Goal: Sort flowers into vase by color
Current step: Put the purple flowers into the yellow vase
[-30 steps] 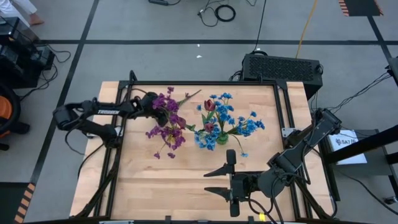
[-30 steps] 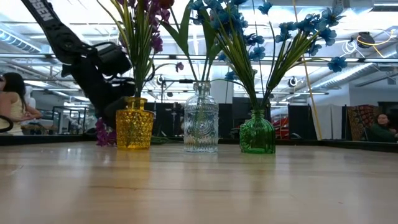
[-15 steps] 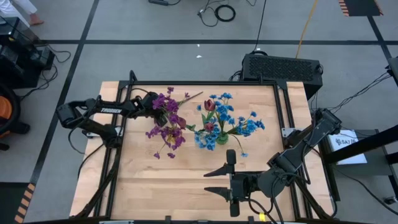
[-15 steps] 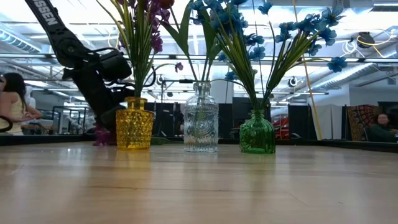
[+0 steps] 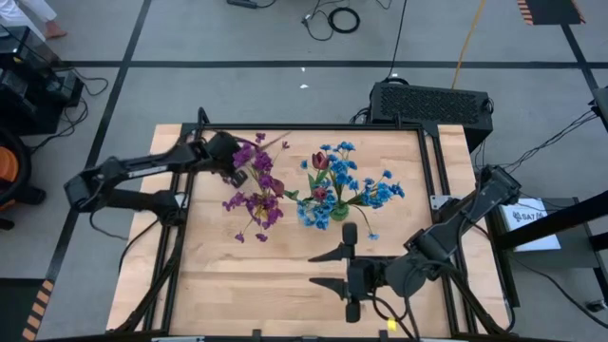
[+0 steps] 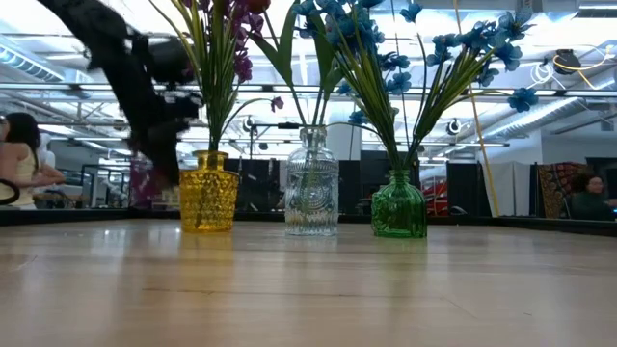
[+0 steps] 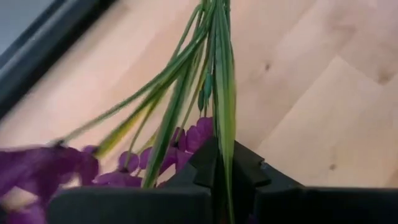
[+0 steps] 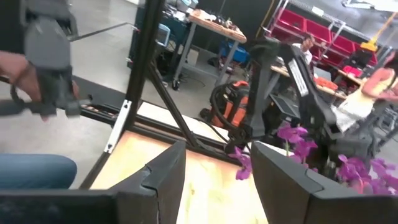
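The left end effector is clamped on a purple flower near the worktop's far-left part, stem running straight out ahead. The yellow vase is close beside it, probably slightly nearer centre. Three vases, one held sprig. The right end effector waits part-open, empty, at the near edge

Left tool clamped, right tool parted
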`<state>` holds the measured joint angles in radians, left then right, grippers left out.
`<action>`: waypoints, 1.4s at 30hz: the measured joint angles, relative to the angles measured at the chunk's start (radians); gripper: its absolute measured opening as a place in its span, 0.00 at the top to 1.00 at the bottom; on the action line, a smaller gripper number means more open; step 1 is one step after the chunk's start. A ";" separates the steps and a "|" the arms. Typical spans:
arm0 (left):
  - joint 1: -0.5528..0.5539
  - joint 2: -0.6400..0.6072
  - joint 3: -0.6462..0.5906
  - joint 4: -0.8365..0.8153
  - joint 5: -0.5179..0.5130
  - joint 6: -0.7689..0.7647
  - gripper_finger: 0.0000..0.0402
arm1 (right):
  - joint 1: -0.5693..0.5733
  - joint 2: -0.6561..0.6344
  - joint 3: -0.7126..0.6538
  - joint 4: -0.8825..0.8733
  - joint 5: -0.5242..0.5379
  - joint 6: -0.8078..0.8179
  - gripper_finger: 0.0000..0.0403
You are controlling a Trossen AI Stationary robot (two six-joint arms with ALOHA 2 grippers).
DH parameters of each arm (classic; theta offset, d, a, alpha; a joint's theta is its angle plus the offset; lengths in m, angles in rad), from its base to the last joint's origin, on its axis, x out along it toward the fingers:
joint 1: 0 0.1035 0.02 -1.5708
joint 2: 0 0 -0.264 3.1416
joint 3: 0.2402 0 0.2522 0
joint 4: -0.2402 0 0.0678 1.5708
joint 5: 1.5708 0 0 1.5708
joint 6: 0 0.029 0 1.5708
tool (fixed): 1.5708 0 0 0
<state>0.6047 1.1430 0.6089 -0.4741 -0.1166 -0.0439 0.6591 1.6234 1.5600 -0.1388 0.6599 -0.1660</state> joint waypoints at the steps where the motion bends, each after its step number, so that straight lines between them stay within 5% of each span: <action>1: -0.003 -0.022 0.025 -0.046 -0.014 -0.016 0.94 | -0.005 0.000 0.000 -0.004 0.000 0.008 0.57; 10: -0.012 -0.201 0.268 -0.309 -0.133 -0.055 0.94 | -0.012 0.000 0.000 -0.014 0.003 0.013 0.57; 15: -0.044 -0.275 0.450 -0.410 -0.137 -0.026 0.94 | -0.017 0.000 0.000 -0.040 0.097 -0.004 0.57; 24: -0.238 -0.305 0.741 -0.554 -0.146 0.031 0.94 | -0.089 0.000 0.000 -0.104 0.109 -0.021 0.57; 27: -0.328 -0.297 0.778 -0.562 -0.129 0.032 0.94 | -0.119 0.000 -0.001 -0.139 0.203 -0.056 0.57; 32: -0.472 -0.248 0.806 -0.578 -0.177 0.039 0.94 | -0.170 0.000 -0.001 -0.073 0.315 -0.205 0.57; 42: -0.686 -0.055 0.981 -0.597 -0.313 0.092 0.94 | -0.234 0.000 -0.001 0.226 0.466 -0.748 0.57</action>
<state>-0.0809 1.0878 1.5903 -1.0708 -0.4298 0.0482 0.4254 1.6238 1.5593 0.0871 1.1261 -0.9141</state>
